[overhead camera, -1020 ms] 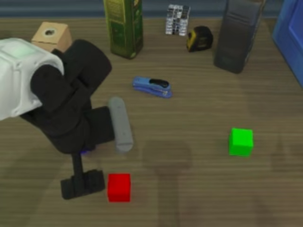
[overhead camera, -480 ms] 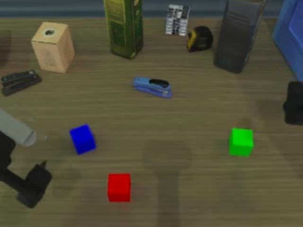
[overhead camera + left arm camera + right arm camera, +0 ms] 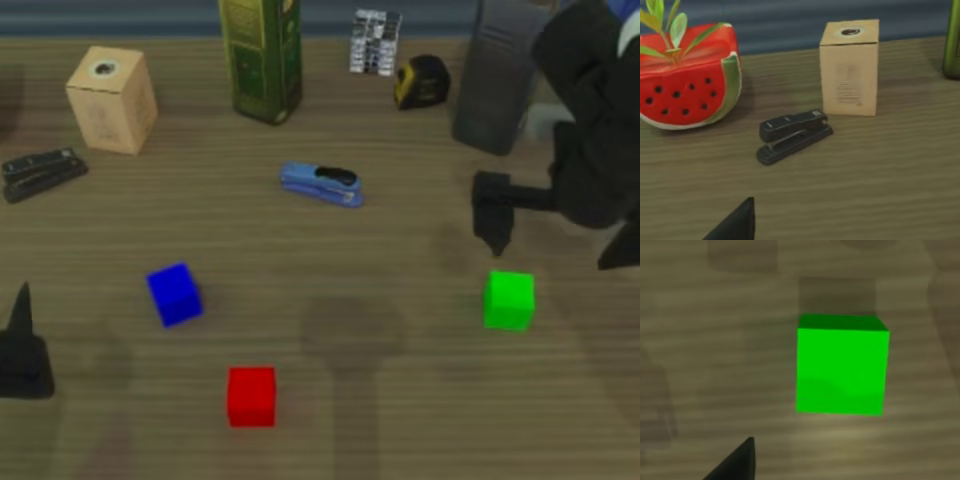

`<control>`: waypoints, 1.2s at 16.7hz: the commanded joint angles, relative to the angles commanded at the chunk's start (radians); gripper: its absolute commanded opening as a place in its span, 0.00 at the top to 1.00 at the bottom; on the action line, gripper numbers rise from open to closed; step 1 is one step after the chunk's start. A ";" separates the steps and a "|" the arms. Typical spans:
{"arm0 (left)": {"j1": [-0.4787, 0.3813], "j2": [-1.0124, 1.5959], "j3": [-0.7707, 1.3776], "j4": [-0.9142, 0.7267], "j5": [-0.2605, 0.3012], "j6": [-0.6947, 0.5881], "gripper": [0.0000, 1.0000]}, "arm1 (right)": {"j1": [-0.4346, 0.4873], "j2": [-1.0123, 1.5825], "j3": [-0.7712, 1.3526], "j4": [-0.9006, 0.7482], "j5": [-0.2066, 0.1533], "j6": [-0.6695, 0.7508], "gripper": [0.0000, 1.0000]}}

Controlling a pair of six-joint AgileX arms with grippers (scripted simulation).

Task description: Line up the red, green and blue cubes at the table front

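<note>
Right arm: reached in from the far right corner, its black bulk over the right edge of the brown wooden tabletop point(image 3: 400, 420), forearm angled toward the left and near side.
Right gripper point(image 3: 492, 218): hung just beyond the far side of the bright green matte cube point(image 3: 509, 300), apart from it; whether its fingers were parted or closed could not be told.
Green cube in the right wrist view: the cube point(image 3: 841, 365) sat flat on the tabletop, ungrasped, with one dark fingertip point(image 3: 735, 462) showing at the frame's edge, clear of the cube.
Left arm: drawn back at the near left edge, only its dark gripper point(image 3: 22, 350) showing; finger state could not be told.
Deep blue matte cube point(image 3: 174, 294): left of centre, turned slightly askew.
Bright red matte cube point(image 3: 251, 396): nearest the front edge, right of and nearer than the blue cube, well apart from the green one.
Elongated blue stapler with black top point(image 3: 322, 185): mid-table, farther back.
Tan cardboard box point(image 3: 112, 98): far left.
Black stapler point(image 3: 42, 172): left edge, just nearer than the box.
</note>
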 joint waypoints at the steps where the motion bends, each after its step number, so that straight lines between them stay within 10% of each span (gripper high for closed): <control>1: 0.015 -0.041 -0.024 0.038 0.002 -0.030 0.00 | 0.012 0.055 0.043 -0.029 0.001 0.015 0.00; 11: 0.048 -0.153 -0.070 0.133 0.007 -0.101 0.00 | 0.036 0.179 0.146 -0.091 0.002 0.051 0.00; 20: 0.048 -0.153 -0.070 0.133 0.007 -0.101 0.00 | 0.042 0.290 -0.019 0.185 0.003 0.055 0.00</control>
